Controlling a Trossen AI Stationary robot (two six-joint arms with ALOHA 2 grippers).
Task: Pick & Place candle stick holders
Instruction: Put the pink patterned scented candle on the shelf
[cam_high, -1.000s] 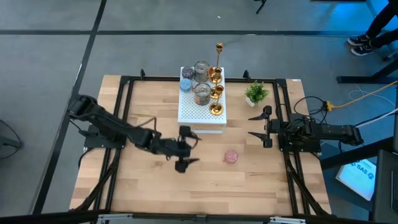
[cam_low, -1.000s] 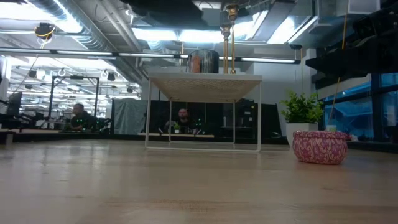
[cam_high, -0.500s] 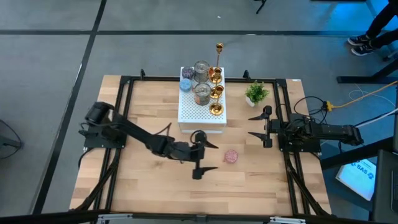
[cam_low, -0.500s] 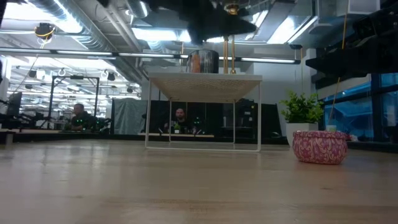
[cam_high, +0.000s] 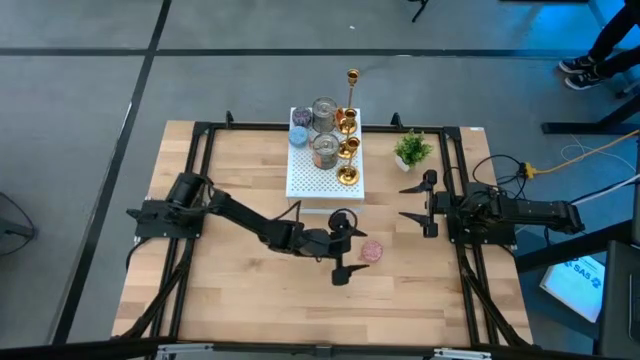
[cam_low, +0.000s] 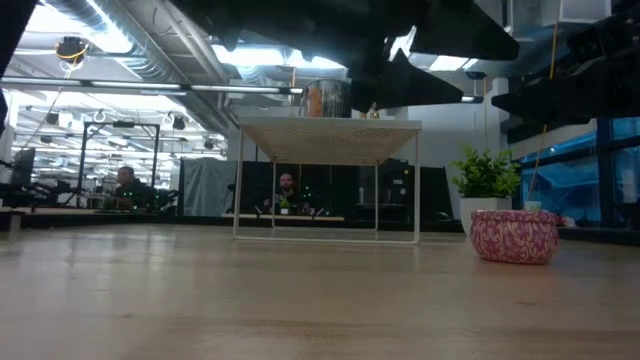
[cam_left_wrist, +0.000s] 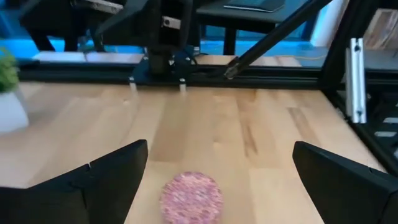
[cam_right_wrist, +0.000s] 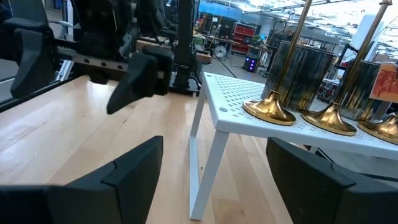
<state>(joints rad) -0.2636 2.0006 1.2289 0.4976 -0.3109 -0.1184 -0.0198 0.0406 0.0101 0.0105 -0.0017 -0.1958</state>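
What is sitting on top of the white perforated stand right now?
On the white perforated stand: gold candle stick holders, one tall thin holder, two silvery cups and a small bluish holder. The space underneath is hidden from above; the low view shows nothing there.

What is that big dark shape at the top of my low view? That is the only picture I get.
Observer: It is the left arm's tool, open, with the little pink holder just ahead between its fingers.
Operator: How much sits on that white stand?
Observer: From above, gold holders line its right edge, with silvery cups beside them on the white stand.
Operator: Where is the other arm?
Observer: The right tool rests open at the table's right side, near the potted plant.
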